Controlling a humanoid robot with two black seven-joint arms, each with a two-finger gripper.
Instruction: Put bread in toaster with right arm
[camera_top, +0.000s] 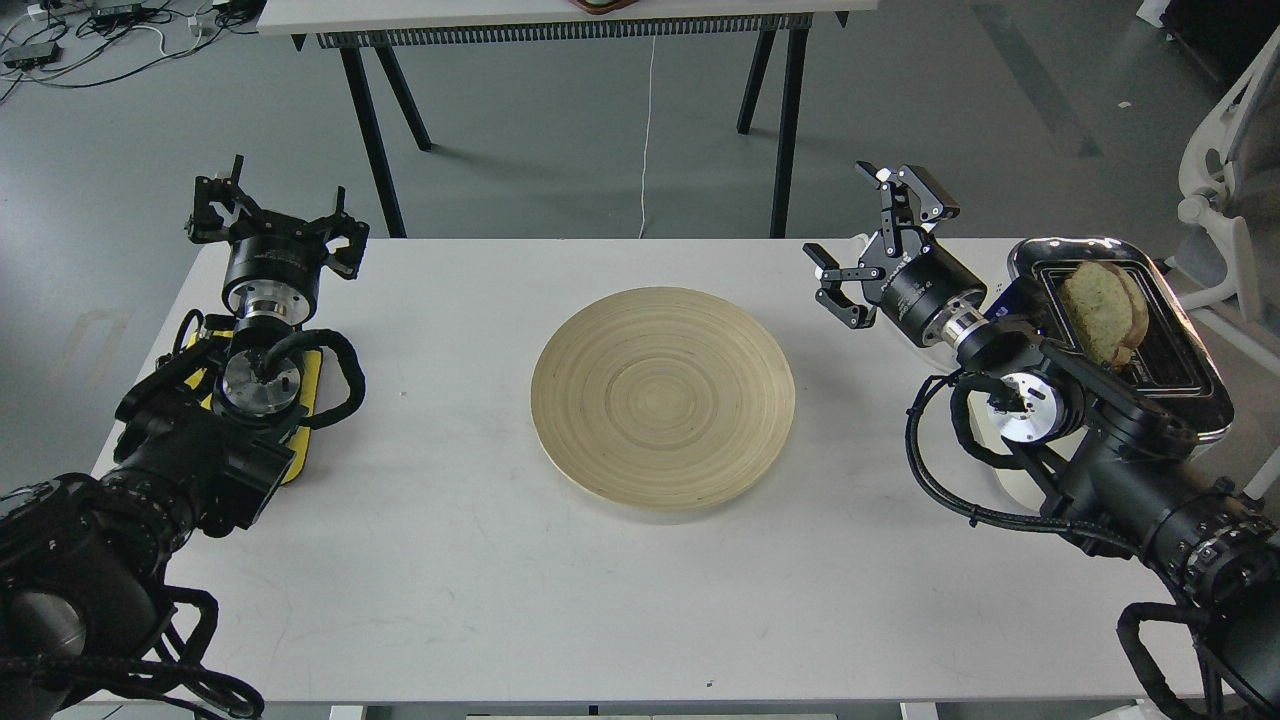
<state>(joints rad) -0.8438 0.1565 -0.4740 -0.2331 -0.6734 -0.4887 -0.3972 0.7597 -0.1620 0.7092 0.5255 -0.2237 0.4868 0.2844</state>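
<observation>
The bread stands upright in a slot of the cream-white toaster at the table's right edge, its rounded top sticking out above the chrome top. My right arm lies in front of the toaster and hides most of its body. My right gripper is open and empty, to the left of the toaster above the table's back right. My left gripper is open and empty at the table's back left corner.
A round bamboo plate lies empty at the table's middle. The toaster's white cord runs along the table behind my right gripper. A second table stands behind, and a white chair at the far right.
</observation>
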